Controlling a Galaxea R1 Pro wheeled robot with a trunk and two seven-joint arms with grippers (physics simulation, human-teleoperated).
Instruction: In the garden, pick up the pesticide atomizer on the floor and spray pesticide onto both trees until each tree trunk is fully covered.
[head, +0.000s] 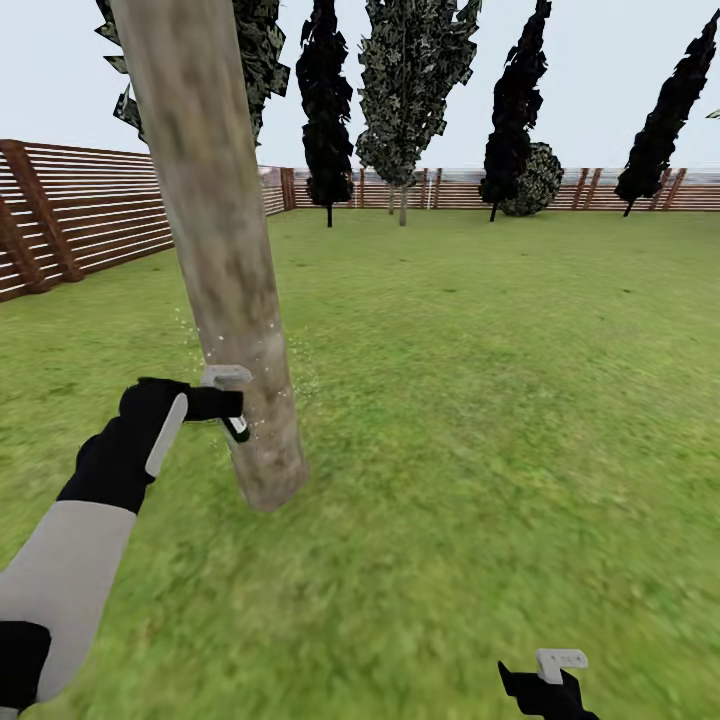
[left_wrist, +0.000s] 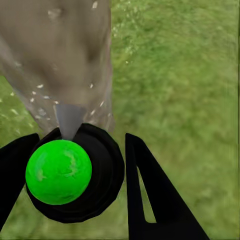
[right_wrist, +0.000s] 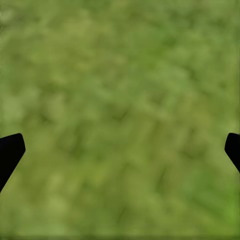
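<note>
Left gripper (head: 222, 402) is clamped on the pesticide atomizer (left_wrist: 75, 172): in the left wrist view its black round body sits between the two dark fingers (left_wrist: 150, 195), a bright green cap facing the camera and the grey nozzle aimed straight at the bark. Held this way, nozzle forward and just beside the wood, so the spray lands on the trunk rather than the lawn.

Tree trunk (head: 215, 240), mottled grey-brown, stands at near left and leans slightly in the head view. Atomizer is low on it, not far above the floor (head: 480, 400). Pale flecks hang around the nozzle and speckle the bark in both views; judged to be spray droplets, so spraying appears to be under way on the lower part of this trunk.

Right gripper (head: 548, 678) hangs low at near right, well apart from the tree. Right wrist view shows two dark finger tips (right_wrist: 11, 150) at opposite edges with blurred grass between them: jaws apart, holding nothing. Kept out of the way, by my reading.

Far across the lawn: a second pale-trunked tree (head: 403, 205) before the slatted fence (head: 80, 215), among dark cypress-like trees (head: 327, 110). Likely the other target.
</note>
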